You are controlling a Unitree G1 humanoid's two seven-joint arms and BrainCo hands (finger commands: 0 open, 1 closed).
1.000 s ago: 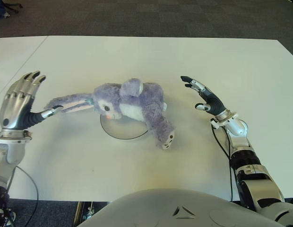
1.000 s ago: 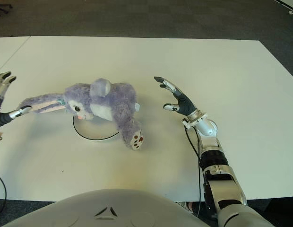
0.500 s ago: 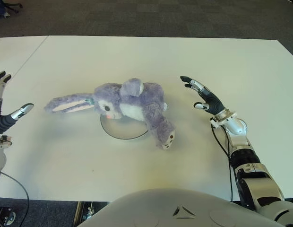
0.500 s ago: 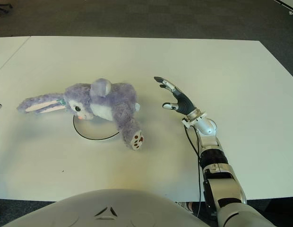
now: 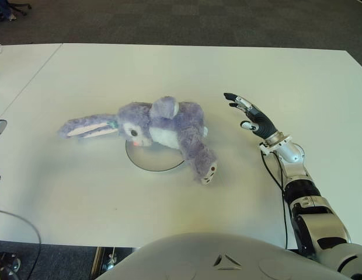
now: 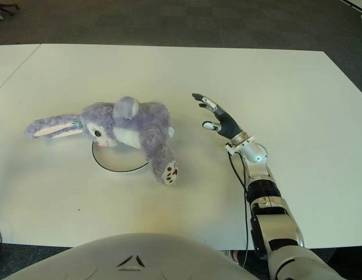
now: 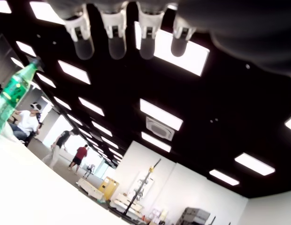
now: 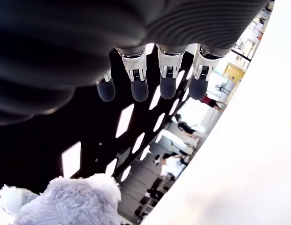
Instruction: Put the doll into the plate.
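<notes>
The fluffy purple plush rabbit doll [image 5: 163, 129] is lying across the round white plate [image 5: 147, 161] on the white table [image 5: 286, 76], its long ears trailing off. The right hand [image 5: 251, 115] is hovering just beside it, fingers [image 8: 137, 89] extended, holding nothing. The left hand's fingers [image 7: 116, 44] are spreading wide, empty, well apart from the doll.

Right hand [image 5: 251, 115] raised on an extended arm, fingers spread, holding nothing. Left hand [image 7: 136, 28] fingers extended, empty.

One doll [image 5: 160, 129], one plate [image 5: 147, 160], one table [image 5: 140, 70].
</notes>
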